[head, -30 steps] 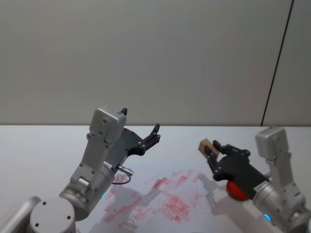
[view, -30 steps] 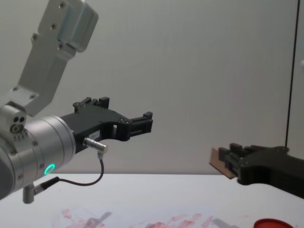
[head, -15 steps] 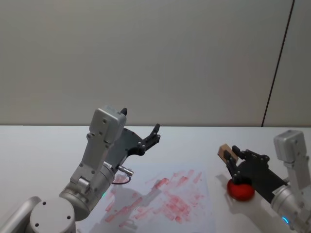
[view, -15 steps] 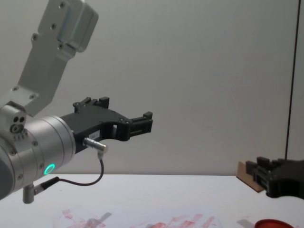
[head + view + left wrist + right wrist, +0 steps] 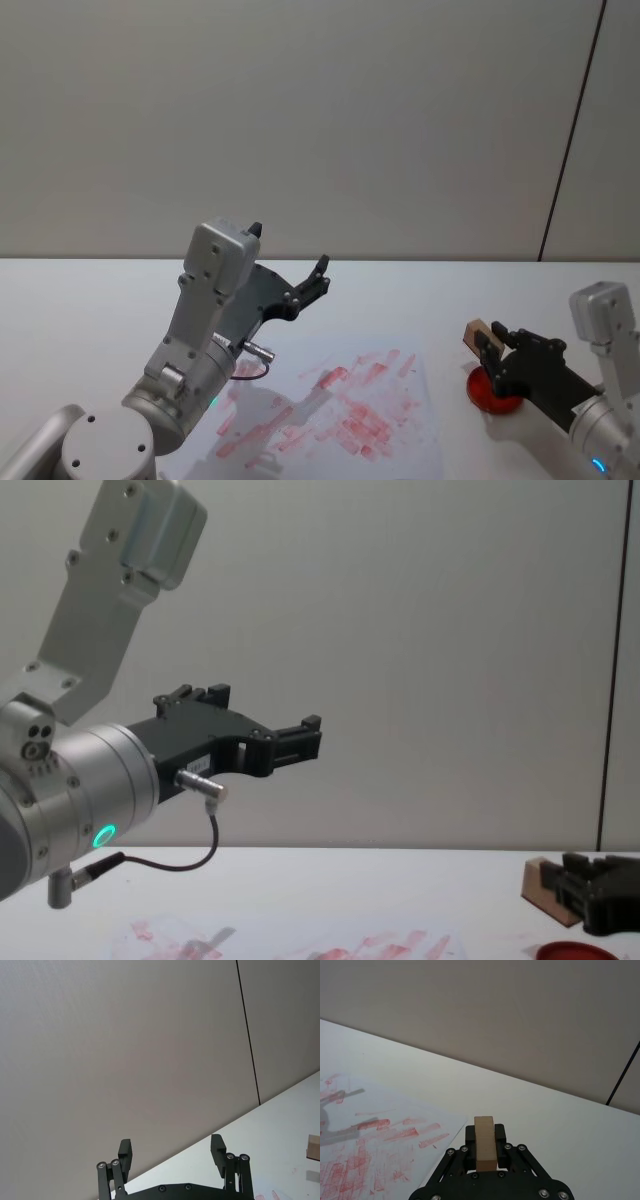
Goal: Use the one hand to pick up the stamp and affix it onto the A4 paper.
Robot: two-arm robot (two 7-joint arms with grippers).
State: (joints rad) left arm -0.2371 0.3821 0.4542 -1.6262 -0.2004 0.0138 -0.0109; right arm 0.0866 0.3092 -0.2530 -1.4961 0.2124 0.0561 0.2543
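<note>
Right claw [image 5: 490, 343] clamping stamp [image 5: 477, 334] between fingertips, block jutting forward past tips, probably leaving print face free. Hovering just above red ink pad [image 5: 494, 391], pad beneath claw — likely setting stamp back down. Paper [image 5: 340, 415], smeared red, lying beside claw toward robot's left, near. Left claw [image 5: 312, 281] idling raised over paper's far-left side, fingers spread, gripping nothing. Showing no readable labels or writing.
</note>
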